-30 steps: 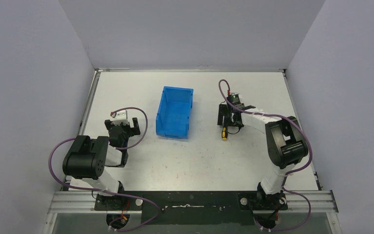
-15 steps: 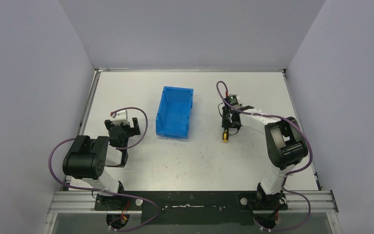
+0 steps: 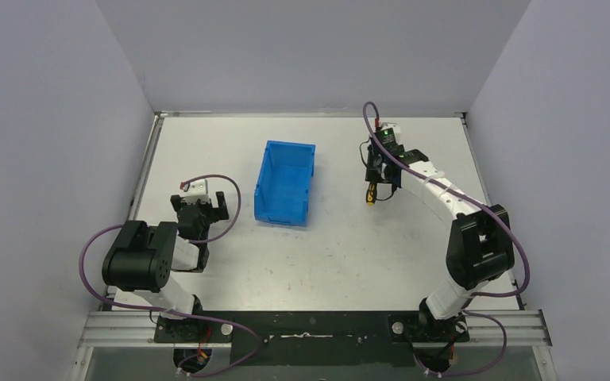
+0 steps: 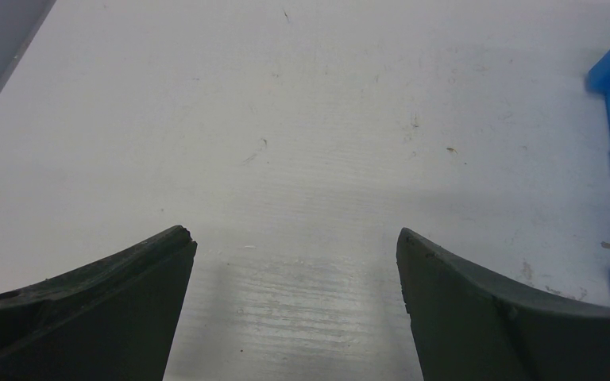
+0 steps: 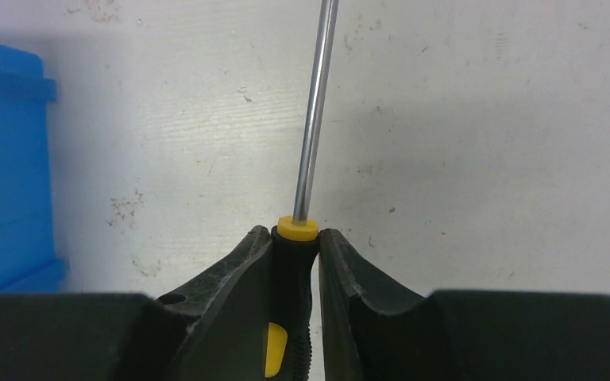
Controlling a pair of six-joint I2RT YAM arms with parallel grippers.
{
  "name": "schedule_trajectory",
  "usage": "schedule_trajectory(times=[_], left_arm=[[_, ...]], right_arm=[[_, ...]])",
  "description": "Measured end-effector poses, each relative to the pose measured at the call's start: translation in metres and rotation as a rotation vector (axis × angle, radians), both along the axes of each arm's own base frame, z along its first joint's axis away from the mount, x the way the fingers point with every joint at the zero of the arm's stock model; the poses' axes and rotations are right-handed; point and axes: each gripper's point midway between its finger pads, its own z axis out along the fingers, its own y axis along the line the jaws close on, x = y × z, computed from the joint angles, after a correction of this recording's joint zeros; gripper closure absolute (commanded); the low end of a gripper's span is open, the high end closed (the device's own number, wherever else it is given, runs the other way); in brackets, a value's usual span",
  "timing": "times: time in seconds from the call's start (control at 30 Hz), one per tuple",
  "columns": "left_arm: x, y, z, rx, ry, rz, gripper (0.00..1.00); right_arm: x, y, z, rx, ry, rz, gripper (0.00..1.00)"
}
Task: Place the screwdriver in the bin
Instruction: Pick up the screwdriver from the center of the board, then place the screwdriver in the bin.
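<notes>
While the left tool point(image 4: 294, 236) rests spread, the right tool point(image 5: 295, 236), open a second ago, now clenches the screwdriver point(image 5: 315, 119).

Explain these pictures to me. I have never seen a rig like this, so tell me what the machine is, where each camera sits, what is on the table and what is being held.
The machine is two small robot arms bolted at the near edge of a white table. Each arm ends in a two-finger gripper.

The wide picture comes from a fixed camera above and behind the arms. The other two come from cameras on the wrists, each looking out past its own dark fingers.

A blue bin stands on the table between the arms, with nothing in it.

The right gripper is shut on the black-and-yellow handle of the screwdriver, to the right of the bin. The metal shaft points out ahead of the fingers.

The left gripper is open and holds nothing.
</notes>
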Motion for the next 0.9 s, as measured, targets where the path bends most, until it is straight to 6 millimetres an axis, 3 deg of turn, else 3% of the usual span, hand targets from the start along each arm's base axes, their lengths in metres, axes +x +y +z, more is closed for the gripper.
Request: schedule_trajectory(times=[0.27,0.63,0.9], left_arm=[[0.000,0.000,0.000,0.000,0.000,0.000,0.03],[0.000,0.000,0.000,0.000,0.000,0.000,0.03],[0.000,0.000,0.000,0.000,0.000,0.000,0.03]], right_arm=[[0.009,-0.005,0.049,-0.025,-0.040,-0.029,1.00],[0.028,-0.006,0.134,-0.013,-0.161,-0.059,1.00],[0.035,-0.005,0.159,-0.017,-0.183,-0.070,1.00]])
